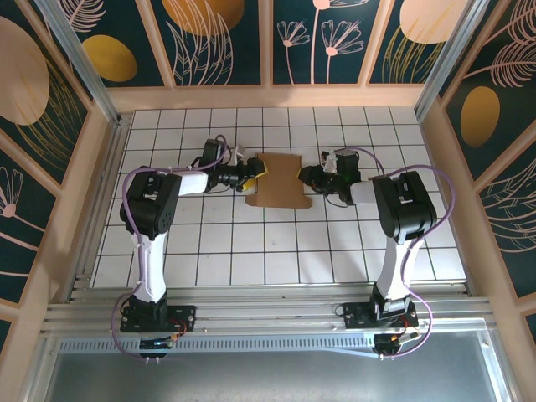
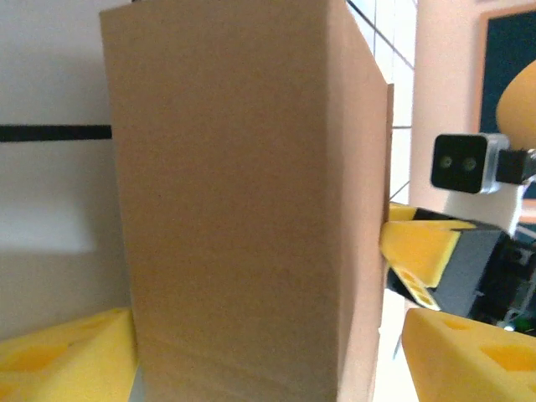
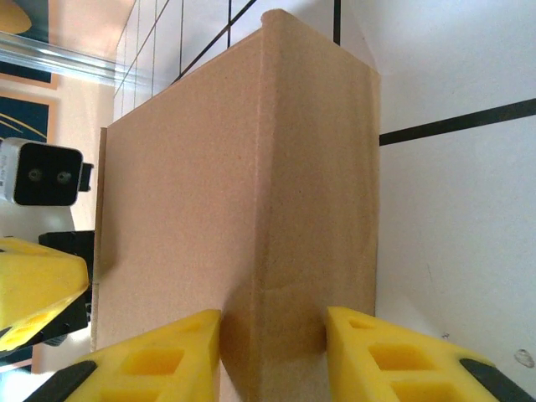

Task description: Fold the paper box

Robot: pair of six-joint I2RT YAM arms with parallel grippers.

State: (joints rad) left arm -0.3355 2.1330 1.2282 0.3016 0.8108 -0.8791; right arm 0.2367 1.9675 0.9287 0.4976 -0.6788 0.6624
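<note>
white tiled tbl (image 1: 251, 247), floral wall panels (image 1: 224, 42)

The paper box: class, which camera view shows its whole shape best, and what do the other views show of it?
Top external: nearly the whole outline of the paper box shows at once. Left wrist gives a close brown wall of it; right wrist, one folded corner pinched by the right claw.
</note>
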